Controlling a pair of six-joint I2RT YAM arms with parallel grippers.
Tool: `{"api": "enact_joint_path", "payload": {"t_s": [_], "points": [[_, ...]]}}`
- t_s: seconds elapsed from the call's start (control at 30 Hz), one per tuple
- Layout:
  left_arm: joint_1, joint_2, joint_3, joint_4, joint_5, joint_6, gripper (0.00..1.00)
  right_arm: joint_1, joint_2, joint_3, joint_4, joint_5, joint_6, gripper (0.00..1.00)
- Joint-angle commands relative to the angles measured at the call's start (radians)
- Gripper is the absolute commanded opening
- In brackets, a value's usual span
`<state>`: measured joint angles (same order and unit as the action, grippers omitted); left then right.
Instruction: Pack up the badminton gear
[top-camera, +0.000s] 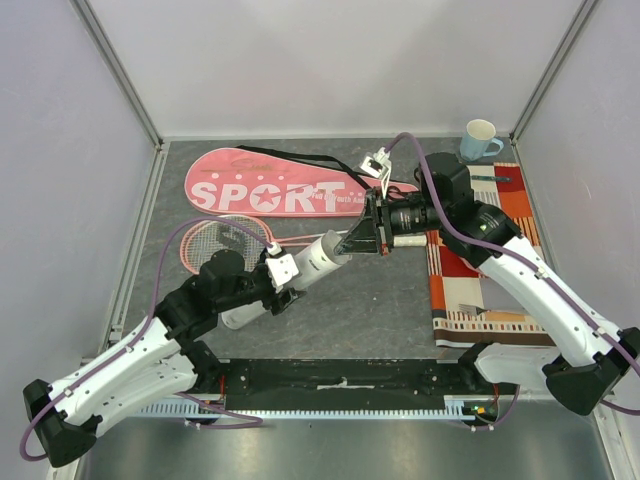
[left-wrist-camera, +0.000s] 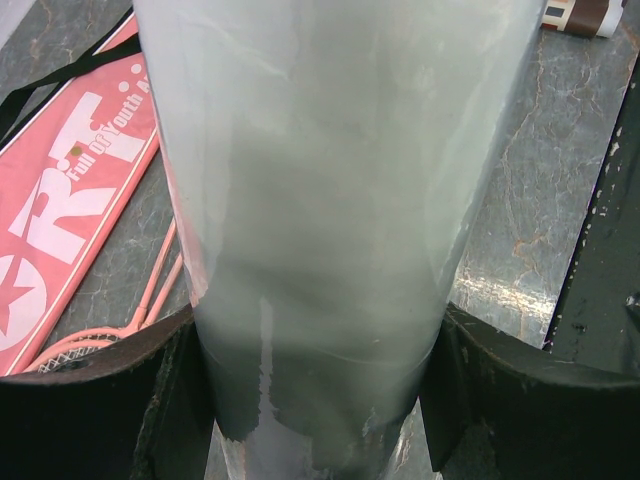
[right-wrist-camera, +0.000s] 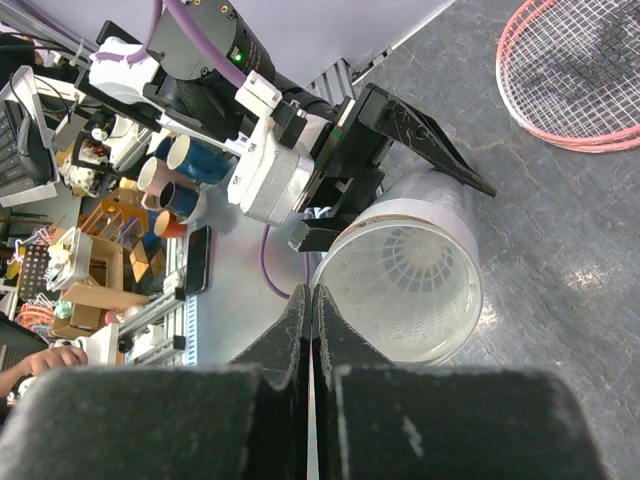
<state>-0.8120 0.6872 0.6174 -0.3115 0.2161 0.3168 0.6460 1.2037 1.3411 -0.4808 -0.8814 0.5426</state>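
- My left gripper (left-wrist-camera: 320, 400) holds the tube (left-wrist-camera: 320, 200), jaws wide; the tube fills that view.
- My right gripper (right-wrist-camera: 312, 330) is closed, empty, at nine o'clock of the tube's mouth.
- Only the right wrist shows a shuttlecock (right-wrist-camera: 415, 275) inside.

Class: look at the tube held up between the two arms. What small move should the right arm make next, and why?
Probably the right gripper should draw back from the mouth of the tube. Its jaws are shut and empty at the rim, a shuttlecock already sits inside, and the left gripper grips the tube.

tube (left-wrist-camera: 320, 200): glossy translucent plastic | table (top-camera: 380, 310): grey marbled, slight sheen
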Motion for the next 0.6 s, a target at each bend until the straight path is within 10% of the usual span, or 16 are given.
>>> {"api": "enact_joint_path", "payload": {"t_s": [0.0,0.57], "points": [[-0.003,-0.002,0.016,0.060,0.019,0.031,0.08,0.000,-0.023,0.043,-0.001,0.015,-0.029,0.00],[-0.004,0.003,0.021,0.061,0.022,0.033,0.08,0.000,0.002,0.012,0.008,0.004,-0.032,0.00]]}}
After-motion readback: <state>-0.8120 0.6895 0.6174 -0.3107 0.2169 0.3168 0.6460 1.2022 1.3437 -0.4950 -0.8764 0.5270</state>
